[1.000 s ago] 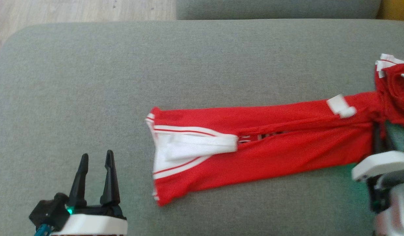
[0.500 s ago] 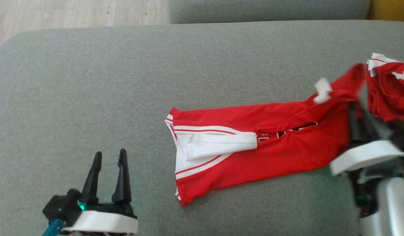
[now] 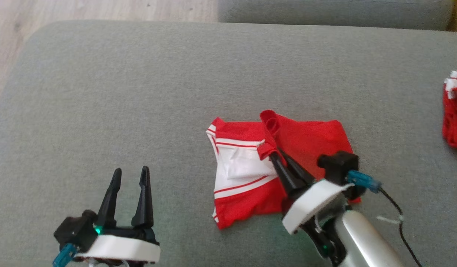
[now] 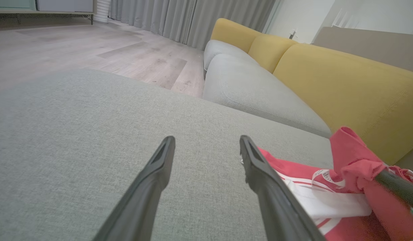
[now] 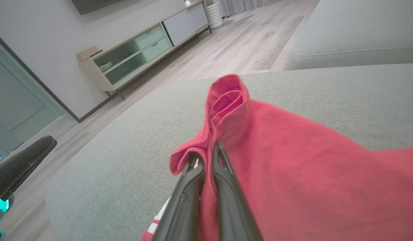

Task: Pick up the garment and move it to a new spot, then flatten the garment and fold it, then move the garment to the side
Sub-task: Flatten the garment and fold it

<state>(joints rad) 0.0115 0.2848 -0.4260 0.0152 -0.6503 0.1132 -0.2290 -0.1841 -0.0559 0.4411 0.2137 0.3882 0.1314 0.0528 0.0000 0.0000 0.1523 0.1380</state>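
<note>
Red garment (image 3: 306,141), mid-fold, pinched by the right gripper (image 3: 275,155).
It lies right of the grey cushion's (image 3: 139,92) middle, toward the front edge, its plain red end doubled over the white-striped end. I judge the fold half made, with release, smoothing and the move aside left. The right jaws clench a bunched red hem; the left gripper (image 3: 131,172) hovers released near the front-left corner.

Black fingers (image 3: 109,196), white cuffs (image 3: 117,252), teal plugs (image 3: 363,180)
</note>
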